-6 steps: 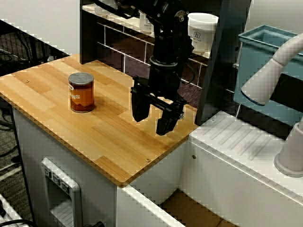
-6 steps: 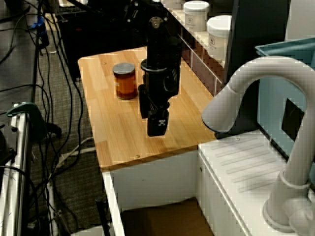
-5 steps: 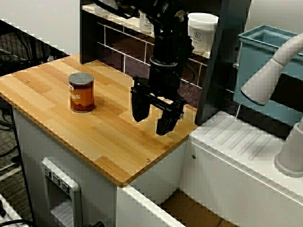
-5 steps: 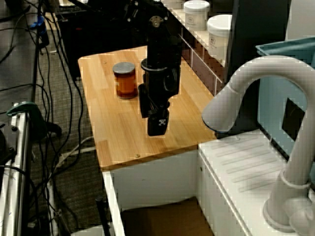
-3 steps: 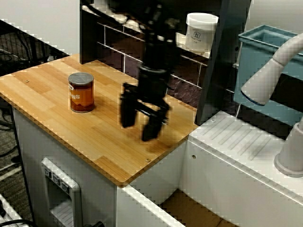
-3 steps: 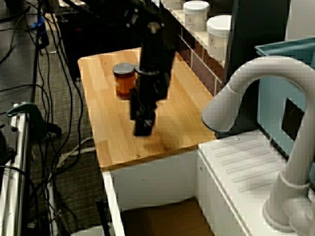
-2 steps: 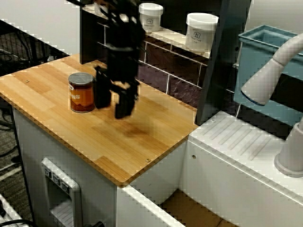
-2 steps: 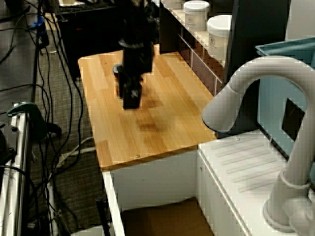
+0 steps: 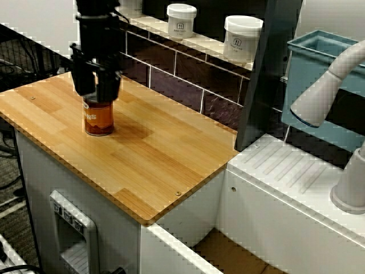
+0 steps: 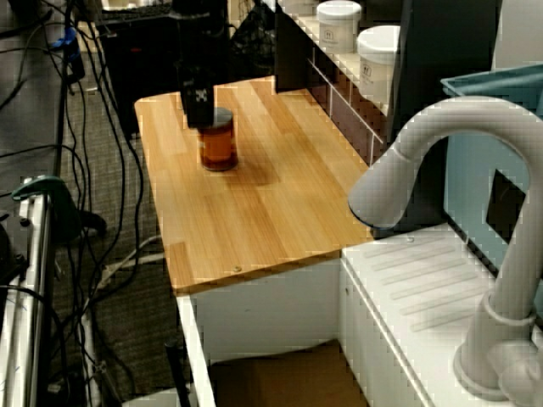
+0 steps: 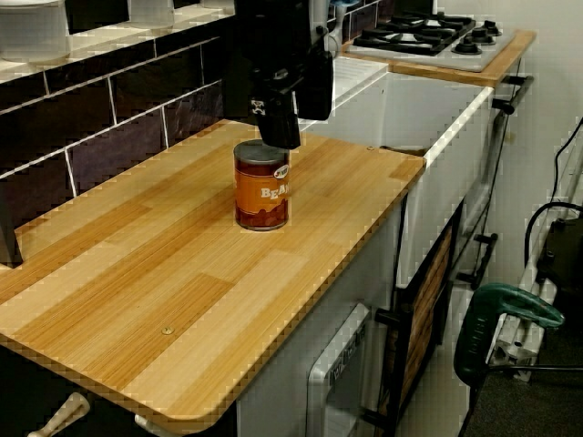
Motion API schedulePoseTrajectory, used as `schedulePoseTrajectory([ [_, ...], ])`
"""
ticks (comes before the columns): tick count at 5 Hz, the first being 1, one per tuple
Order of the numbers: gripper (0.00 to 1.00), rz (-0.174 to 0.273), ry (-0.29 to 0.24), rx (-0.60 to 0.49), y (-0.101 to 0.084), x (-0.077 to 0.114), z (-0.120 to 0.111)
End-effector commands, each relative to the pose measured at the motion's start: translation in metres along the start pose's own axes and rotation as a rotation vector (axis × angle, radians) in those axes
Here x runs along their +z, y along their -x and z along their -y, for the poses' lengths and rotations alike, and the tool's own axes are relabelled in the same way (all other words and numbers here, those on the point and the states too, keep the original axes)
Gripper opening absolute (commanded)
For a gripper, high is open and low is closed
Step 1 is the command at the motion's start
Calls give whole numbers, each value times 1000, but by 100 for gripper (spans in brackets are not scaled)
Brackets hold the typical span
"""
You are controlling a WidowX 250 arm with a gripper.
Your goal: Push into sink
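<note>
An orange-labelled tin can stands upright near the left end of the wooden counter. My black gripper hangs open at the can's top rim, on the side toward the counter's front edge. Whether it touches the can I cannot tell. The white sink, with its grooved draining top and pale grey curved faucet, sits off the counter's right end, well apart from the can. Its basin is in view.
White jars stand on a tiled shelf behind the counter. A dark post rises at the back right corner, with a teal tub behind it. A stove top lies past the counter's far end. Cables hang beside the counter.
My gripper has swept left along the counter, from near the sink end to the can, and now hangs over the can's front side. The can has not moved.
</note>
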State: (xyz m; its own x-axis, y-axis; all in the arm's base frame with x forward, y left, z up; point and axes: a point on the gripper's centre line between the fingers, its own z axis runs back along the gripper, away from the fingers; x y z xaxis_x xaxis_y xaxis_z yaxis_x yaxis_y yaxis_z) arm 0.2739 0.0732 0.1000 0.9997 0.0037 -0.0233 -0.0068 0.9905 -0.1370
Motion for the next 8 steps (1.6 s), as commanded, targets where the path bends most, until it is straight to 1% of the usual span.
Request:
schedulePoseTrajectory([
  [1,100,55,-91,86,-19,32,-84],
  [2,100,35,-140,101,-38,48,-110],
  [3,100,11,-175,113,-42,38,-126],
  [4,100,-15,-216,107,-37,28,-143],
  [5,100,-30,-223,113,-31,21,-150],
  [6,100,-46,-219,118,-11,-6,-146],
  [7,100,-61,-221,100,-4,-10,-143],
  [8,100,-75,-222,100,3,-24,-144],
])
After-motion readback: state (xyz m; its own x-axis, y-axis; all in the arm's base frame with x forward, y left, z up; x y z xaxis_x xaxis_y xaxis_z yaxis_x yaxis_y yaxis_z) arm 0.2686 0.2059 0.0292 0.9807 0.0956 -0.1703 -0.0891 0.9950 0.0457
